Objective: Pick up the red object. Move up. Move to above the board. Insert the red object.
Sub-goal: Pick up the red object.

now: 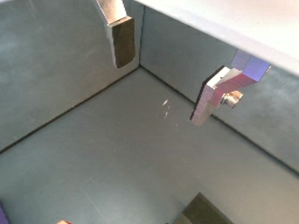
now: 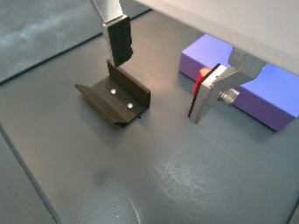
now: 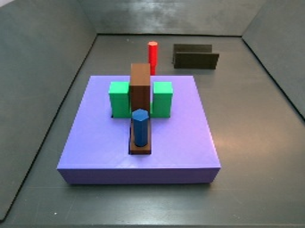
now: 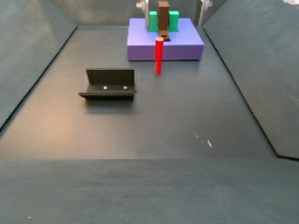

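the blue peg (image 3: pixel 141 128) stands nearest the lens in a side view, a six-sided post upright on the near end of the board (image 3: pixel 141 98), a long narrow brown bar that steps up taller in its middle. two green blocks (image 3: pixel 119 99) flank that raised middle, one on each side and touching it. bar and blocks sit on one wide, flat violet platform (image 3: pixel 107 151) with smooth matte faces, resting on the dark grey floor (image 4: pixel 163 131).

the red object (image 3: pixel 152 52) is a single slim bright-red peg, standing upright on the floor just beyond the platform's far edge in that side view, and in front of the platform (image 4: pixel 187 48) in a side view (image 4: pixel 159 55). nothing touches it.

one fixture (image 4: pixel 108 85), a dark l-shaped bracket with two pale screw heads, stands on the floor well apart from the peg; it shows again in a wrist view (image 2: pixel 115 98).

the gripper (image 2: pixel 163 66) hangs over the floor with its two flat silver fingers (image 2: pixel 118 39) spread wide, nothing between them and nothing touched. in that wrist view the fixture lies below one finger and the platform's corner (image 2: pixel 281 96) behind the other. in a wrist view (image 1: pixel 170 70) only bare floor and grey wall (image 1: pixel 47 61) lie beneath the spread plates.
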Motion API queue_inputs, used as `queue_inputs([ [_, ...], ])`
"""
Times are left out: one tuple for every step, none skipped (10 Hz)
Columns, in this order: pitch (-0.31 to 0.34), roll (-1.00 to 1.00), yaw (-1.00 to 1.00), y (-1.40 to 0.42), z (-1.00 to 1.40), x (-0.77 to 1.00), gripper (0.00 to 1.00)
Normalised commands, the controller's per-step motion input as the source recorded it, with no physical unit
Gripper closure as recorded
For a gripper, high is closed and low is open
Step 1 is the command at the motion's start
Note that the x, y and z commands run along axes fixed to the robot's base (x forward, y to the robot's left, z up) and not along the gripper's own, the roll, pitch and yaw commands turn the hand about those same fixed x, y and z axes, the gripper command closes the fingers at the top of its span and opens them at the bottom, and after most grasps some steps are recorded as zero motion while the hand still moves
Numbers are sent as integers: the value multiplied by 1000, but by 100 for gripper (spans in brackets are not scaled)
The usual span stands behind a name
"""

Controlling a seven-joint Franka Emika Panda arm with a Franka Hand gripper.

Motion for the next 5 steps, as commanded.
queue_inputs([
  [0,0,0,0,0,57,0],
  [-27,53,0,-389,-191,0,0],
  [-66,26,134,-700,-194,0,0],
  [-74,0,197,-746,-126,9,0],
  [-57,0,163,-680,-120,40,0],
])
